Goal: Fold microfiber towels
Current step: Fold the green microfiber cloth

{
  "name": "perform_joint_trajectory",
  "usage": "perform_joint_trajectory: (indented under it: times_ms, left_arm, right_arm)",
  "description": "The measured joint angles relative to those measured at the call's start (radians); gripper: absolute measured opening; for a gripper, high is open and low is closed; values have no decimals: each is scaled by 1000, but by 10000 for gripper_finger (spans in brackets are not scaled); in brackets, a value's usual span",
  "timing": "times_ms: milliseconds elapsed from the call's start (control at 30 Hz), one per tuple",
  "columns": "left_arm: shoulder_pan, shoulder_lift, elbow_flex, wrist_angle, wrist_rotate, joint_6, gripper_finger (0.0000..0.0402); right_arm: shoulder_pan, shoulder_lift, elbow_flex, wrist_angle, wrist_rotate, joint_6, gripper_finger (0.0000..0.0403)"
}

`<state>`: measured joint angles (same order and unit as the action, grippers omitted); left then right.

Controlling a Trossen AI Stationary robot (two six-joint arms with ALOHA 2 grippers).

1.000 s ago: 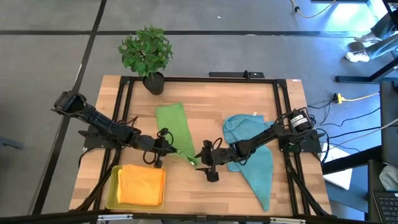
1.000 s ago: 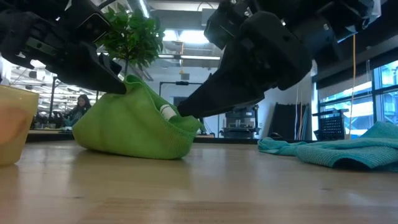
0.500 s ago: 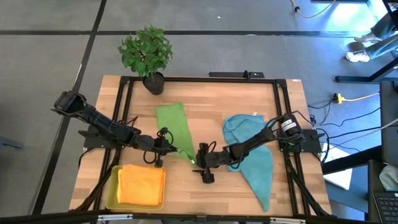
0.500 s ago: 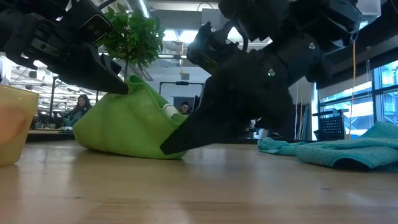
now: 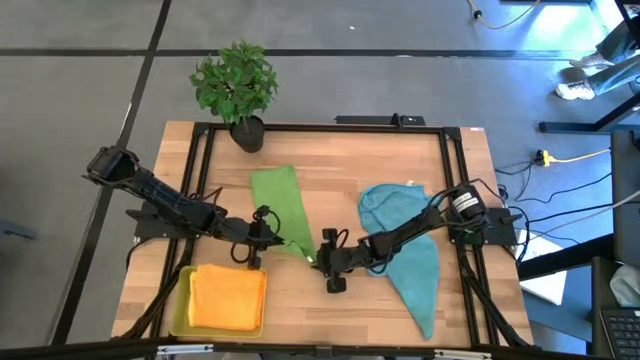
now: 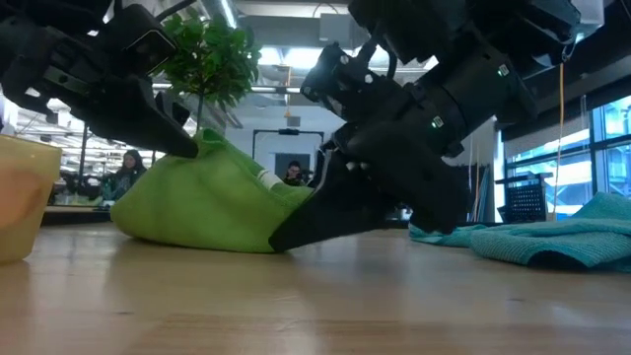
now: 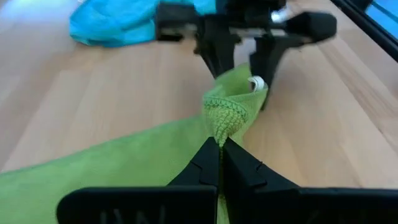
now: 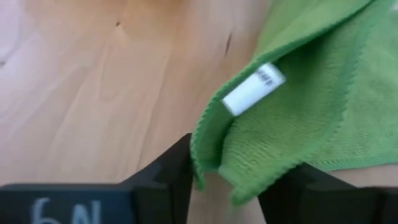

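A green microfiber towel (image 5: pixel 275 203) lies stretched from mid-table toward the far edge, its near end raised in a hump (image 6: pixel 212 202). My left gripper (image 5: pixel 266 240) is shut on that raised end. My right gripper (image 5: pixel 318 258) comes from the right with its tips low at the tabletop (image 6: pixel 281 242). It is open, with its fingers (image 8: pixel 177 168) on either side of the towel's near corner, which carries a white label (image 8: pixel 254 88). A teal-blue towel lies bunched on the right. An orange towel (image 5: pixel 228 297) lies folded in a yellow tray. My left gripper pinches a bunched fold (image 7: pixel 219 121) at the green towel's near end between its two fingers, which slant down from the table's left. That fold is lifted off the table; the rest trails slack onto the wood. My right gripper's fingers flank the labelled corner (image 8: pixel 214 158); I cannot tell whether they touch it.
A potted plant (image 5: pixel 237 85) stands at the far left corner. The yellow tray (image 5: pixel 181 300) sits at the near left. A black frame (image 5: pixel 330 127) runs round the table. Bare wood (image 5: pixel 330 310) lies in front of both grippers.
My right gripper has moved toward the table's left and down, rolling a little, until its fingertips reach the tabletop at the green towel's labelled corner. The towel's raised end stays held.
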<state>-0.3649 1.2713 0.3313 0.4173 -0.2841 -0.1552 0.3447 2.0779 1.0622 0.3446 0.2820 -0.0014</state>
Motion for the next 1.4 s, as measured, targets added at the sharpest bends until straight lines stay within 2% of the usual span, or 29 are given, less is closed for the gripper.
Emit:
perform_joint_trajectory:
  times_ms: [167, 367, 500, 600, 700, 800, 967, 1200, 1400]
  left_arm:
    - [-9, 0, 0, -26, 72, -19, 0]
    - [-28, 0, 0, -38, 95, -19, 0]
    - [-37, -25, 0, -49, 119, -19, 0]
    - [-48, -70, 0, -92, 109, -6, 0]
    - [-45, -110, 0, -134, 72, 57, 0]
    - [7, -128, 1, -135, 71, 115, 0]
    - [125, -139, 26, -142, 115, 140, 0]
    - [248, -172, 85, -140, 81, 153, 0]
    - [353, -231, 187, -179, 90, 222, 0]
  right_arm:
    - [0, -26, 0, -2, -3, -4, 112]
    - [-2, -41, 1, 10, -13, -14, 97]
    - [-4, -46, 0, 8, -14, -30, 56]
    - [-4, -60, 0, -20, -14, -31, 13]
    - [-4, -86, 0, -67, 25, -29, 11]
    - [-17, -131, 0, -112, 79, -56, 7]
    - [-93, -237, 0, -197, 91, -91, 5]
    - [-237, -384, -1, -299, 29, -142, 3]
    - [-335, -532, -1, -332, 4, -192, 2]
